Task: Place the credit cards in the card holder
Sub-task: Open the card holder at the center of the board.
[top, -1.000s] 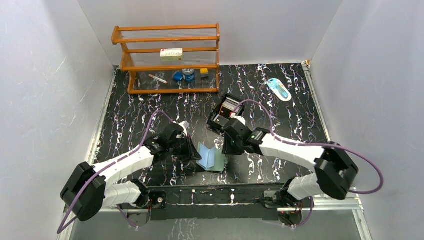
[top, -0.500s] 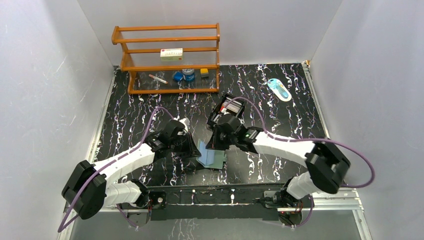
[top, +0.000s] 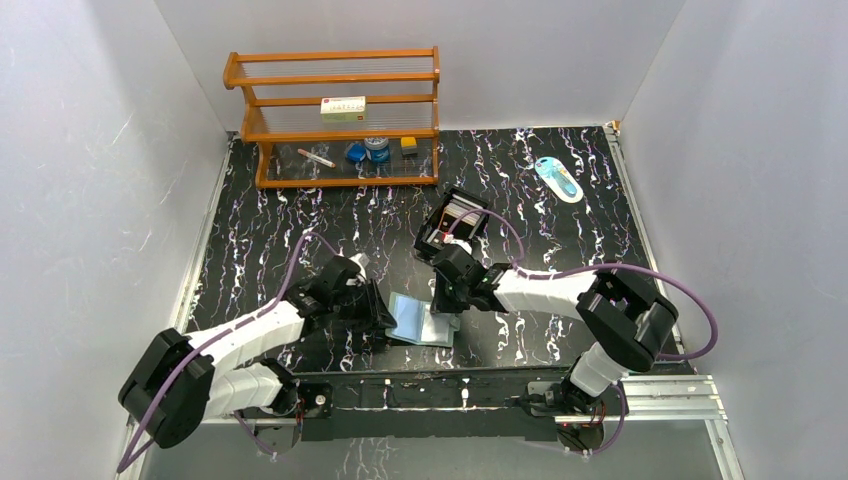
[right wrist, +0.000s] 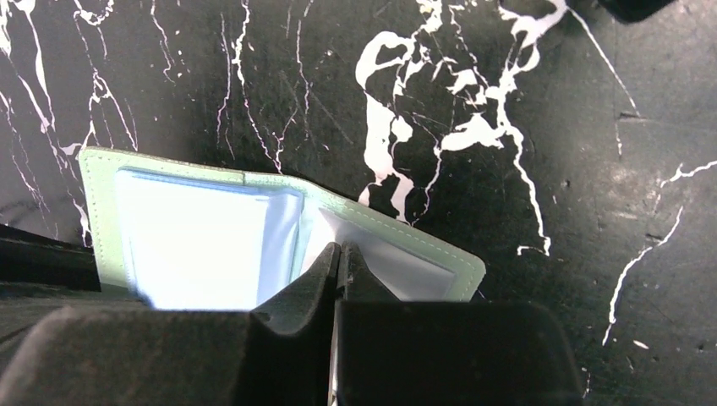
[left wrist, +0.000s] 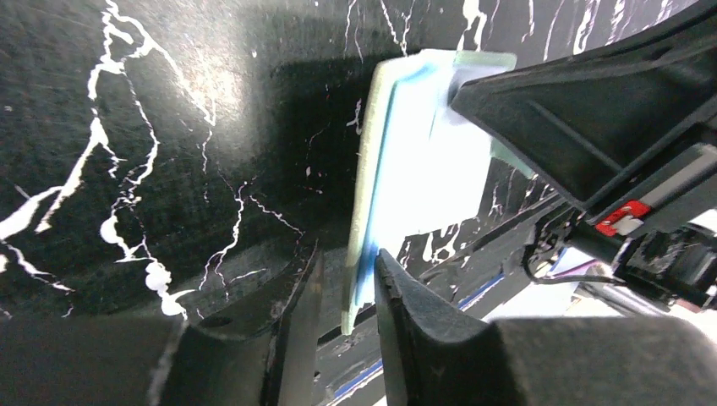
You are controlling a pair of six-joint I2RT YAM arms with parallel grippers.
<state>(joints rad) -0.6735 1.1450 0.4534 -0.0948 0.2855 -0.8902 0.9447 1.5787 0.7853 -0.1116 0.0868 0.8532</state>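
Observation:
The teal-green card holder (top: 420, 320) lies open near the table's front, its pale blue inner pockets facing up. My left gripper (top: 385, 320) is partly open around its left edge. In the left wrist view that edge (left wrist: 359, 279) stands between my fingers. My right gripper (top: 443, 303) is shut, with nothing showing between its fingers. Its tips (right wrist: 338, 251) press on the card holder (right wrist: 203, 245) beside the fold, on the right half. Credit cards (top: 459, 213) stand in a black compartmented box (top: 432, 243) just behind my right gripper.
A wooden rack (top: 340, 130) stands at the back left with a white box, a pen and small blue items. A pale blue oval object (top: 558, 178) lies at the back right. The arms' base rail (top: 430, 385) runs along the near edge.
The card holder has gone from half folded and raised to open and nearly flat. My right gripper has moved left and down onto it. My left gripper has lowered with its edge.

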